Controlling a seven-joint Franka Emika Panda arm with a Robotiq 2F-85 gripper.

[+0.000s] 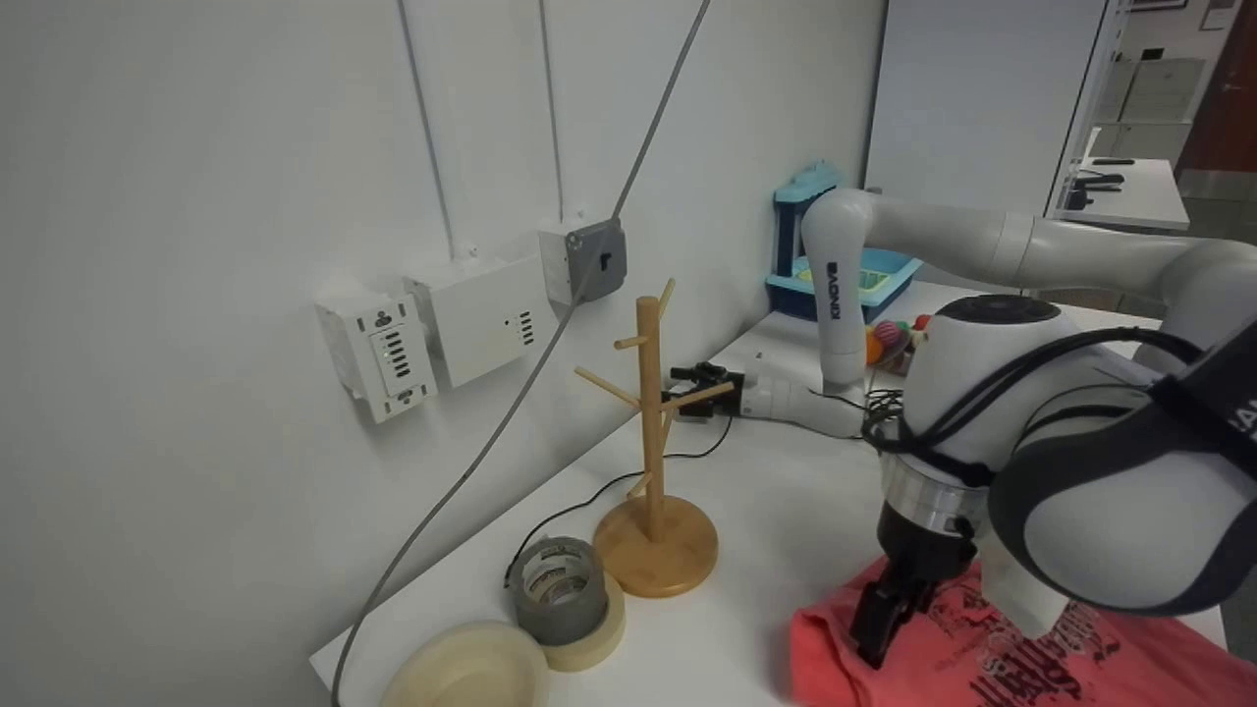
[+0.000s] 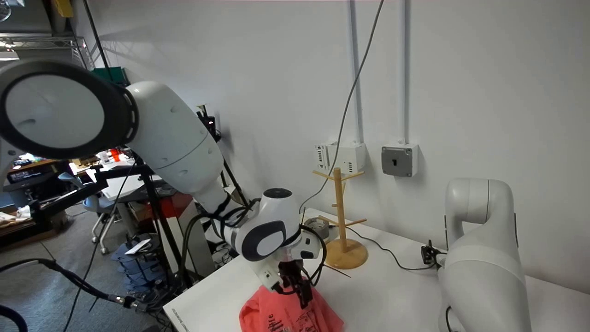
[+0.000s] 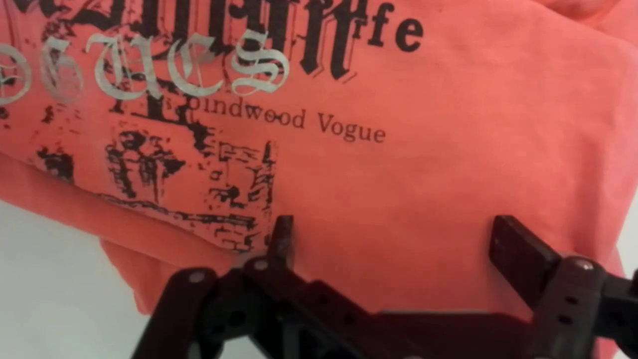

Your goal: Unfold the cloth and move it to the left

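Observation:
The coral-red cloth is a printed piece of fabric lying wrinkled and folded over itself on the white table. It shows in both exterior views (image 1: 943,658) (image 2: 288,316), cut off by the lower picture edge in each. In the wrist view the cloth (image 3: 423,164) fills most of the picture, with black and silver lettering and a folded edge at the lower left. My gripper points down over the cloth in both exterior views (image 1: 869,638) (image 2: 295,295). In the wrist view my gripper (image 3: 391,224) is open, its fingers wide apart with flat cloth behind them. I cannot tell whether the fingertips touch the cloth.
A wooden stand with pegs (image 1: 651,422) stands beside the cloth. Tape rolls (image 1: 562,594) and a pale bowl (image 1: 471,673) are near it. Another arm (image 1: 835,285) rests on the table (image 1: 786,491) by the wall. A blue bin (image 1: 884,280) stands at the back.

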